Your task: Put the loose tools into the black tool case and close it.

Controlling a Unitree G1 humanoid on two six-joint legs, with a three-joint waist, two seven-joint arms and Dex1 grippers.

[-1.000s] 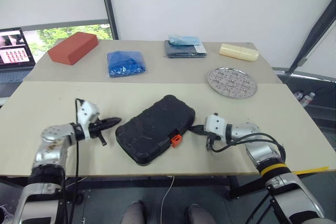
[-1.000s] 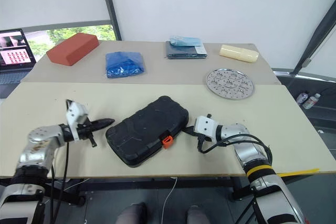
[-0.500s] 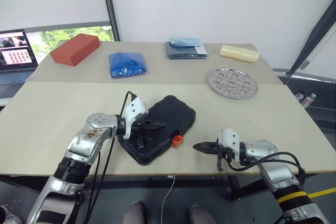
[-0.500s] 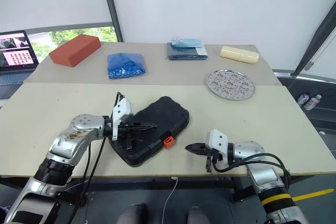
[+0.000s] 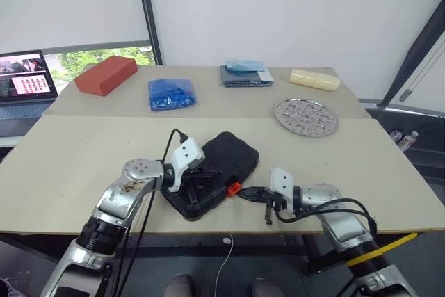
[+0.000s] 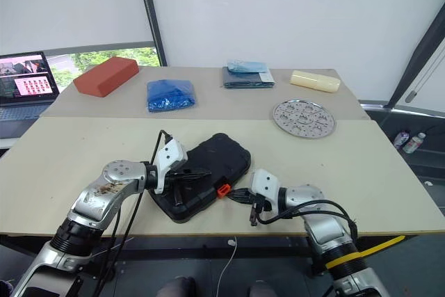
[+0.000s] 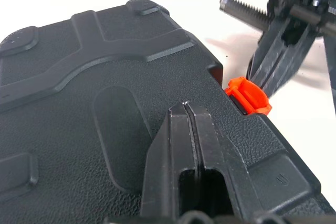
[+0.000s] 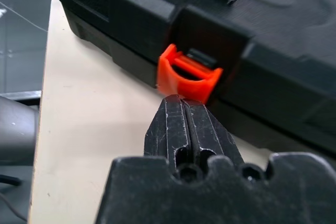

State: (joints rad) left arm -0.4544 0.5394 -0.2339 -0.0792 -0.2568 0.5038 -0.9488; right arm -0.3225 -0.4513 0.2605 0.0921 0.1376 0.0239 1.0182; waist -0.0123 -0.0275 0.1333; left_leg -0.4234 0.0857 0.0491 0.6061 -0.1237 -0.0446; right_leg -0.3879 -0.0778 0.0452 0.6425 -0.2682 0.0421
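The black tool case [image 5: 235, 154] lies closed and slantwise near the table's front edge, with its orange latch [image 5: 233, 188] on the front side. My left gripper [image 5: 216, 172] is shut and its tips rest over the lid [image 7: 105, 77], near the latch side. My right gripper [image 5: 244, 193] is shut, low over the table, pointing at the latch [image 8: 189, 76]; its tips [image 8: 184, 102] are just short of it or touching. The right gripper's fingers [image 7: 275, 61] show beside the latch [image 7: 247, 95] in the left wrist view. The loose tools are out of view.
At the back of the table lie a red brick [image 5: 106, 74], a blue cloth bundle [image 5: 171, 93], folded grey cloth [image 5: 245, 74], a cream roll [image 5: 315, 78] and a round metal plate [image 5: 306, 116]. A laptop [image 5: 28, 83] stands at the far left.
My left gripper swung from the table left of the case onto its lid. My right gripper left the case's right end, drew back toward the front edge, then came up to the latch.
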